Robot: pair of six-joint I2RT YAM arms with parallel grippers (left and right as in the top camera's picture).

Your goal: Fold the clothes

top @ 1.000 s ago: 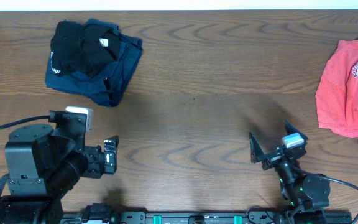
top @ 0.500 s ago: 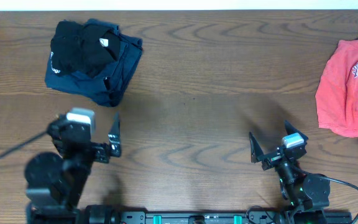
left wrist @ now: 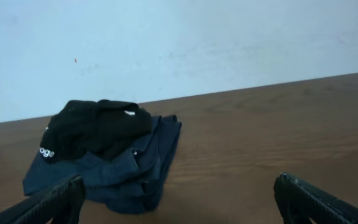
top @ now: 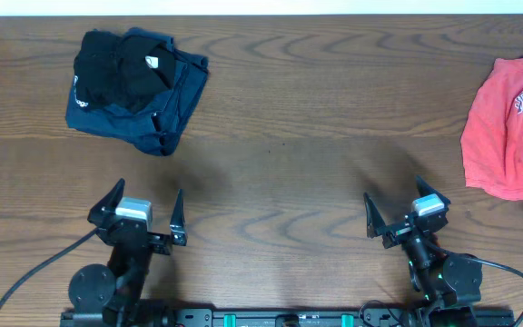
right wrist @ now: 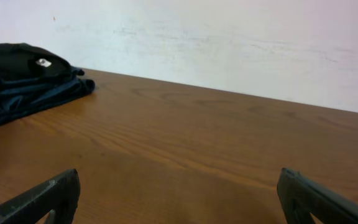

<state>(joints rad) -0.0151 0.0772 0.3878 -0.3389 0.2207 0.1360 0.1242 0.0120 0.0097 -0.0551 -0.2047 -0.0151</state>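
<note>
Overhead: the black T-shirt (top: 116,73) lies bundled on the navy garment (top: 178,102). The coral-red lettered T-shirt (top: 511,136) lies well apart from that navy garment, across the surface (top: 289,109). The left hand (top: 146,202) and right hand (top: 396,204) gape fully, holding nothing. Left wrist: the navy garment sits ahead. Right wrist: it shows far left. That pile looks done, so the next move likely calls for reaching the coral-red lettered T-shirt and spreading it flat.

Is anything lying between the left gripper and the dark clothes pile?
No. The overhead view shows only bare table between the left gripper and the black T-shirt lying on the navy garment; the left wrist view agrees.
</note>
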